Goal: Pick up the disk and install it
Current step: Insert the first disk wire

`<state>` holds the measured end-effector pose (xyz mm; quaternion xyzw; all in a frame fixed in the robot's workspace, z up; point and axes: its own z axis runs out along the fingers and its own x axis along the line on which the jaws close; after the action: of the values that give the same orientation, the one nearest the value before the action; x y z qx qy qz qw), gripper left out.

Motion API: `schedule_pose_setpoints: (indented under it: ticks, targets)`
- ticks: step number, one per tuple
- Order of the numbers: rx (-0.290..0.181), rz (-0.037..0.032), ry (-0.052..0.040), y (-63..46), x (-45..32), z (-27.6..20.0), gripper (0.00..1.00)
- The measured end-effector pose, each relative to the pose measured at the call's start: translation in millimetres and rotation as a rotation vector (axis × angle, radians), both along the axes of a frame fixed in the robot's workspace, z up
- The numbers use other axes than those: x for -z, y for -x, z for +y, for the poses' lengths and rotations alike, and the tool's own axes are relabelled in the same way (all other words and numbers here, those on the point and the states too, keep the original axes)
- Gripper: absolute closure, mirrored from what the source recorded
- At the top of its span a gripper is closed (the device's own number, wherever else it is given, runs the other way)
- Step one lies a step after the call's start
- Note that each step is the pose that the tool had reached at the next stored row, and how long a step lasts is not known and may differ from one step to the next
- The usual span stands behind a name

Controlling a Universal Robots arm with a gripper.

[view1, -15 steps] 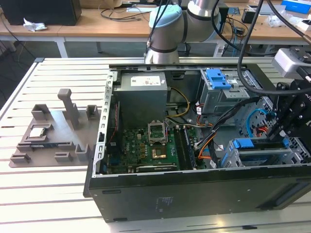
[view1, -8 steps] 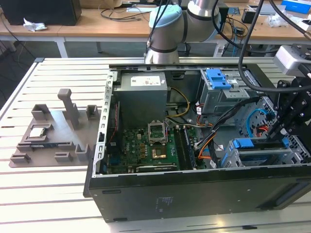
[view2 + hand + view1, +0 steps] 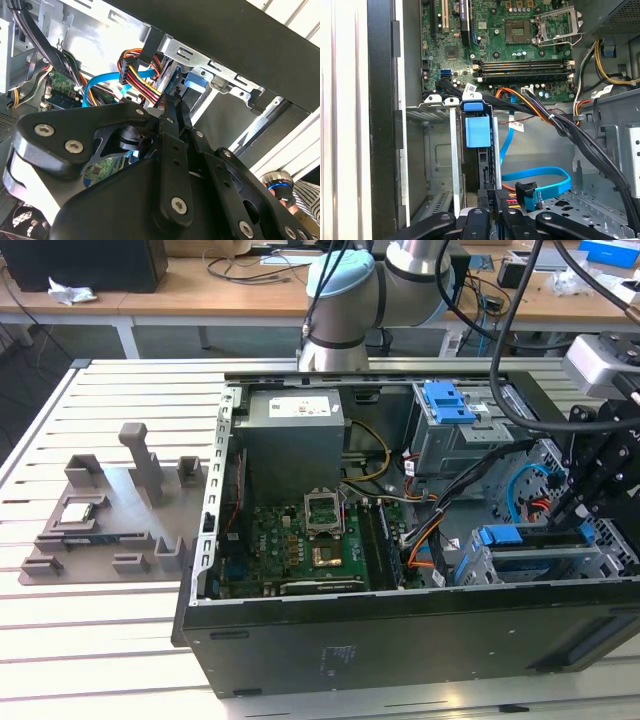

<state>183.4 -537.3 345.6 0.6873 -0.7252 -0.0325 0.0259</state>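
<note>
The slatted white table carries an open black computer case that takes up the middle and right of the exterior view. Inside it a green motherboard lies at centre, with a grey power supply above it in the frame. At the upper right of the case stands a grey metal drive bay topped by a blue plastic caddy. A grey fixture plate rests on the table at the left.

The disk sits on edge in the lower drive cage, at the lower right of the exterior view. In the first wrist view its long axis runs up and down the frame, blue-railed end toward the motherboard, the other end between the black fingers.

The gripper is at the lower centre there, its fingers closed together against the disk's near end.
</note>
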Motion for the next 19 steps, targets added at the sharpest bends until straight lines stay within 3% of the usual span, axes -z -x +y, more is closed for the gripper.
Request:
schedule_pose_setpoints:
  ticks: [11,19]
  targets:
    - [0.0,0.0006,0.0006,-0.2,4.6,-1.3,0.84]
    - [0.0,0.0013,0.0018,-0.3,1.9,-0.3,0.84]
